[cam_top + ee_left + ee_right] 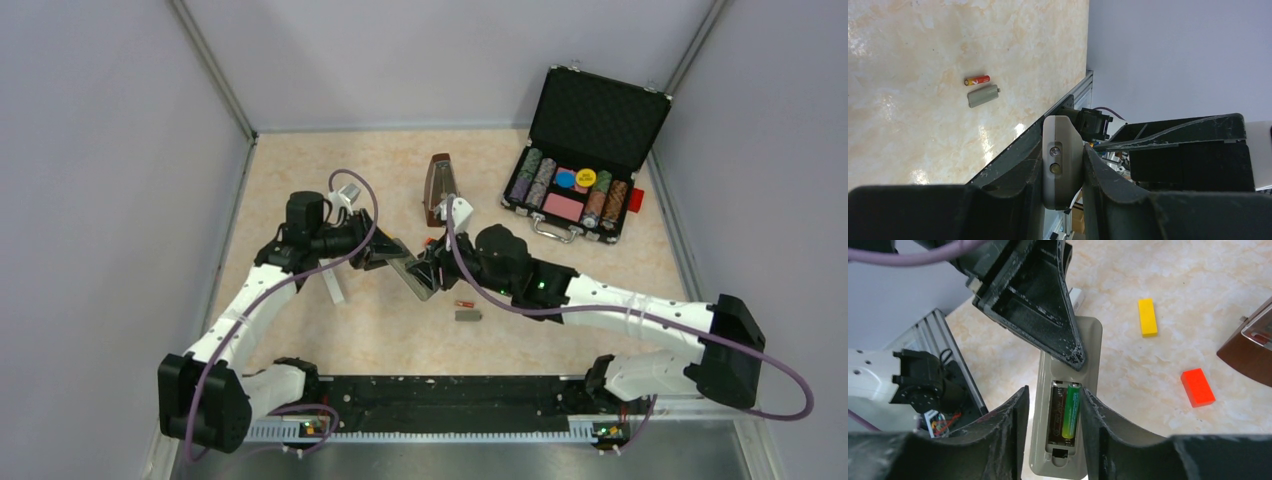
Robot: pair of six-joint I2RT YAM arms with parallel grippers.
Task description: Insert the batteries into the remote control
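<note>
Right wrist view shows you the remote (1092,355) pinched at its far end by the left gripper (1062,155), held off the table (908,125) with its recess facing up; the green battery (1071,410) sits in one bay, the bay beside it is bare; your right gripper (1054,392) hovers over the recess, jaws parted, holding nothing; loading looks half done; the red battery (977,79) lies on the table just beside the cover (983,96); next, take the right gripper there and pinch the battery across its middle without nudging the cover.
</note>
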